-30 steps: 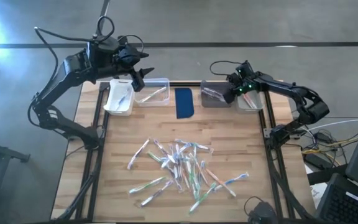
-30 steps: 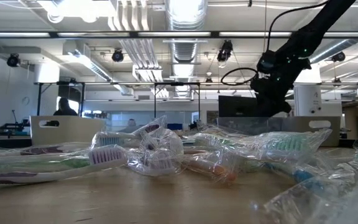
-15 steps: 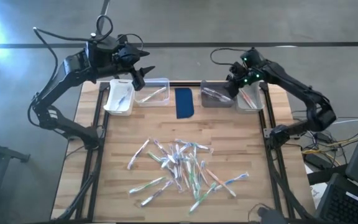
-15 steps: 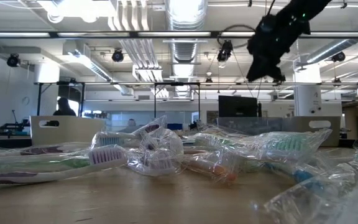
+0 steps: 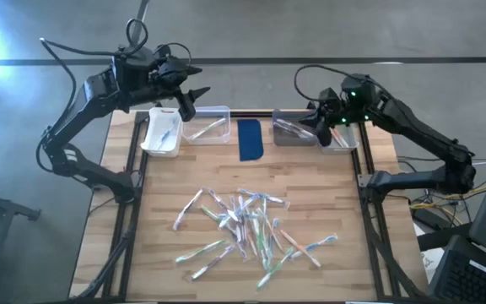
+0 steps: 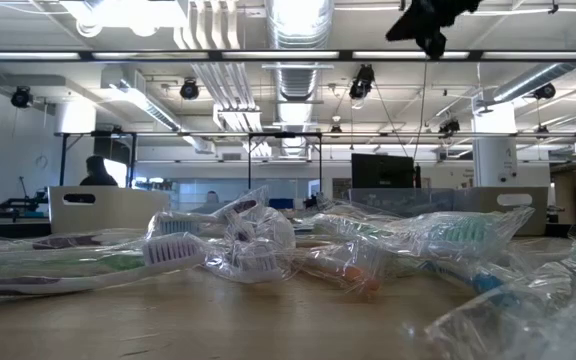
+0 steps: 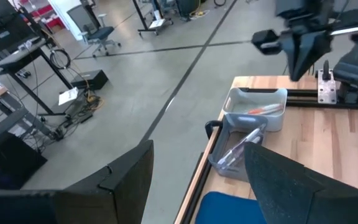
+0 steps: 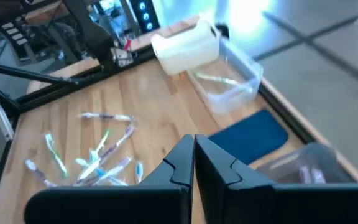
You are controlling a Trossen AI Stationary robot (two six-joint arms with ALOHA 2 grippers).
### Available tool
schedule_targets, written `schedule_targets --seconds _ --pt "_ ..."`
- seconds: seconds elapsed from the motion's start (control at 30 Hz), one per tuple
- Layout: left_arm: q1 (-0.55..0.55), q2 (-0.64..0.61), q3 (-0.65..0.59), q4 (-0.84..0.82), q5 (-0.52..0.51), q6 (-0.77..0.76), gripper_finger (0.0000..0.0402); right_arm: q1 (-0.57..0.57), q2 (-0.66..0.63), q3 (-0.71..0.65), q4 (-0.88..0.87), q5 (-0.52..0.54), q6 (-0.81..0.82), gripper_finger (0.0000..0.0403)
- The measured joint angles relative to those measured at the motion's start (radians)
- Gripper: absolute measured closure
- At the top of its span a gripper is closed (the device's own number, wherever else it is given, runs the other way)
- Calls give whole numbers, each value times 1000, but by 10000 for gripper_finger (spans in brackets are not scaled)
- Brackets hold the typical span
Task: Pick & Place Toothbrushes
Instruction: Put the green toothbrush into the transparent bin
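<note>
Several toothbrushes, most in clear wrappers, lie loose in a heap on the wooden table's middle; they also show in the low view and the right wrist view. My left gripper hangs open and empty above the far-left bins; its fingers stand wide apart in the left wrist view. My right gripper is high above the far-right bins, its fingers shut together with nothing between them. It shows at the top of the low view.
Along the far edge stand a white bin, a clear bin, a dark blue pad, a grey bin and a clear bin, each bin holding a toothbrush or a few. Bare wood lies around the heap.
My right gripper has risen well up from just over the far-right bins, empty. The toothbrushes on the table have not moved.
</note>
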Motion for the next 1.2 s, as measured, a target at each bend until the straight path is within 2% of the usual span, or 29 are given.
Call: schedule_targets --seconds 0.27,0.47,0.83,0.97,1.2 --pt "0 -16 1 0 0 -35 149 169 -50 30 9 194 53 391" --pt "0 -37 6 2 -8 -50 149 241 -46 75 12 197 54 394" --pt "0 -80 10 32 -12 -132 149 245 -35 99 11 200 54 394" --pt "0 -88 7 -55 -12 -160 149 244 -34 95 10 201 54 394" --pt "0 -83 -4 -340 -11 -216 149 244 -34 94 10 200 54 394"
